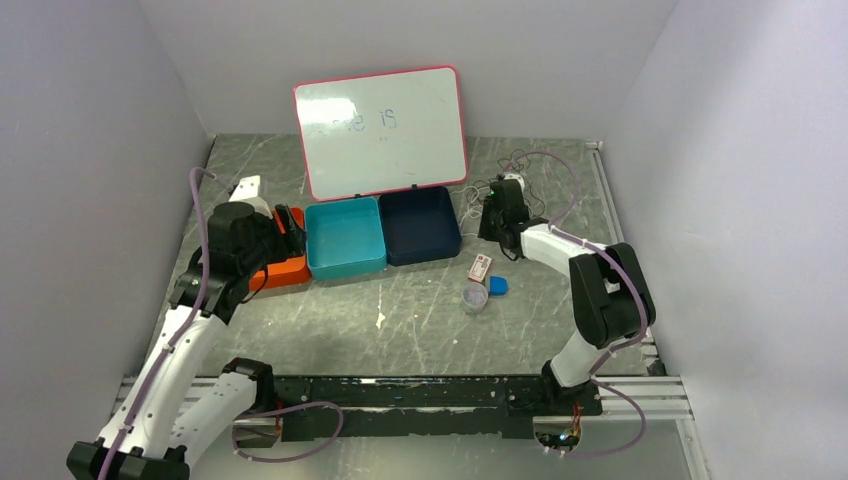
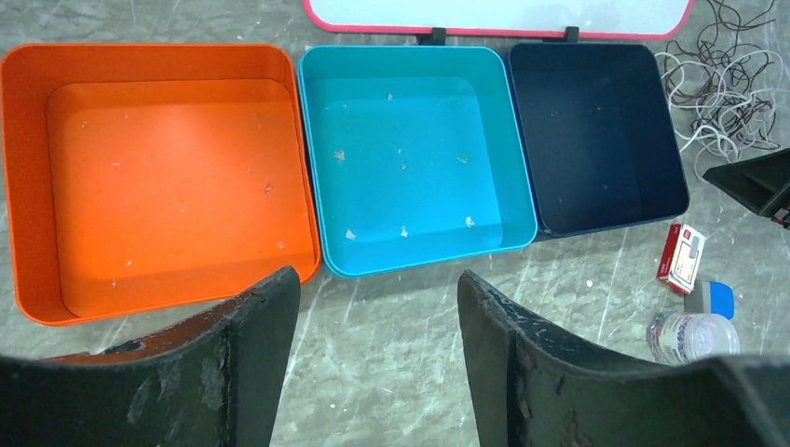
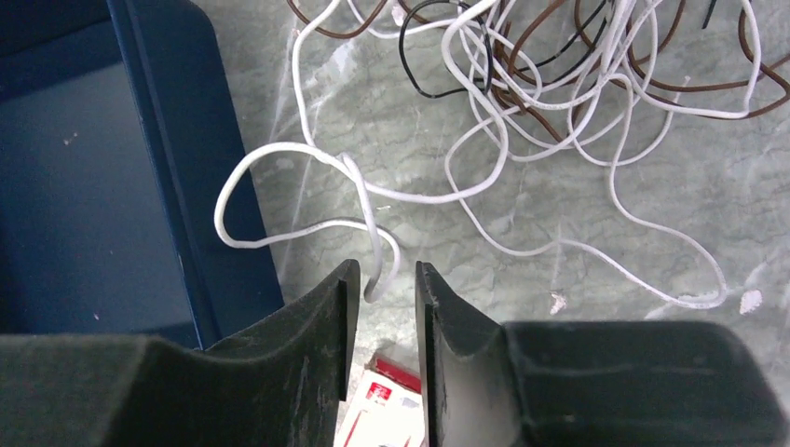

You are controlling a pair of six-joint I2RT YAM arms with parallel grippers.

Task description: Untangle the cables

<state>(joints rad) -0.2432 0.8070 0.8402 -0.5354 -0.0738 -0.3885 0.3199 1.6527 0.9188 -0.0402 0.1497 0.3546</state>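
Note:
The cables [image 1: 520, 172] lie in a tangled heap of white, brown and black wires at the back right, right of the navy bin. They also show in the left wrist view [image 2: 722, 93]. In the right wrist view the tangle [image 3: 550, 84] fills the top, and one white loop [image 3: 279, 154] reaches over the navy bin's rim. The end of that loop hangs just between the tips of my right gripper [image 3: 380, 272], whose jaws stand narrowly apart and do not pinch it. The right gripper [image 1: 492, 215] hovers at the heap's near edge. My left gripper [image 2: 377, 279] is open and empty, in front of the orange and teal bins.
An orange bin [image 2: 28, 186], a teal bin [image 2: 317, 168] and a navy bin [image 2: 671, 158] stand in a row, all empty. A pink-framed whiteboard [image 1: 380, 130] leans behind them. A red-and-white box [image 1: 481, 268], a blue cap [image 1: 497, 286] and a small clear bottle [image 1: 475, 300] lie near the right arm.

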